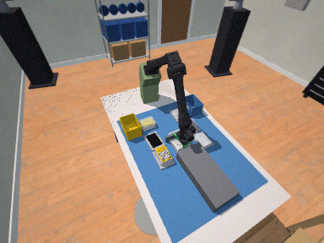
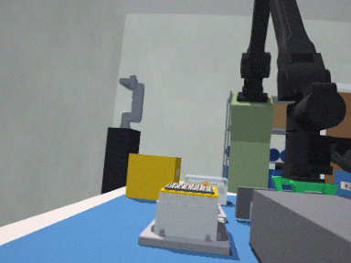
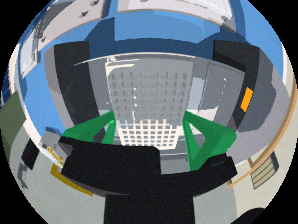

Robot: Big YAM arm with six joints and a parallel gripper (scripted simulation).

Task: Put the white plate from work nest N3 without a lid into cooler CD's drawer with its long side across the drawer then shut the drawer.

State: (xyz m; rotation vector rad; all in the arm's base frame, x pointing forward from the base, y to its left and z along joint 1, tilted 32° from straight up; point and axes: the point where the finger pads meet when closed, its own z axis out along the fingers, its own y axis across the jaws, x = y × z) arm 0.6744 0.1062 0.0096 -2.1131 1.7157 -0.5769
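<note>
My gripper (image 1: 181, 143) points straight down at the near end of the grey cooler CD (image 1: 207, 176), over its open drawer. Its green fingers are shut on the white plate (image 3: 148, 106), gripping its two long sides. The plate's grid of wells faces up, it has no lid, and it lies level. The grey drawer walls (image 3: 73, 83) show on both sides of the plate in the wrist view. I cannot tell whether the plate touches the drawer floor. An amber lamp (image 3: 246, 98) is lit at the right. In the exterior view the fingers (image 2: 303, 186) sit just behind the cooler (image 2: 302, 226).
A yellow bin (image 1: 131, 126) and a clear-lidded plate (image 1: 148, 122) stand at the left. The tip box with a yellow top (image 1: 164, 155) stands left of the cooler. A blue bin (image 1: 194, 104) is at the back right. A work nest (image 1: 203, 139) lies right of the gripper.
</note>
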